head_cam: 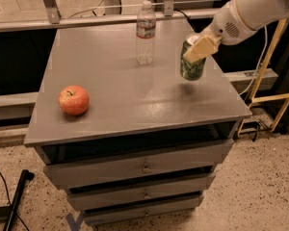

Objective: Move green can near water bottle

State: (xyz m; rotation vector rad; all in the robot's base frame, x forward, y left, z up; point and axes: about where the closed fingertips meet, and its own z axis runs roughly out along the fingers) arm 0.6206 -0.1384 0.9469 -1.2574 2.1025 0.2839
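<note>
The green can point(192, 65), green with pale swirls and a silver top, hangs in the air above the right part of the grey table point(130, 100), casting a shadow below it. My gripper point(201, 47) comes in from the upper right on a white arm and is shut on the can's upper part, with a pale finger point(202, 47) across its front. The water bottle point(146, 32), clear with a white cap and a red-and-white label, stands upright at the table's back centre, to the left of the can and apart from it.
A red apple point(73, 100) lies on the table's front left. The table is a cabinet with several drawers point(144, 167) below. A metal rail point(86, 20) runs behind the table. Yellow-framed equipment point(274, 81) stands to the right.
</note>
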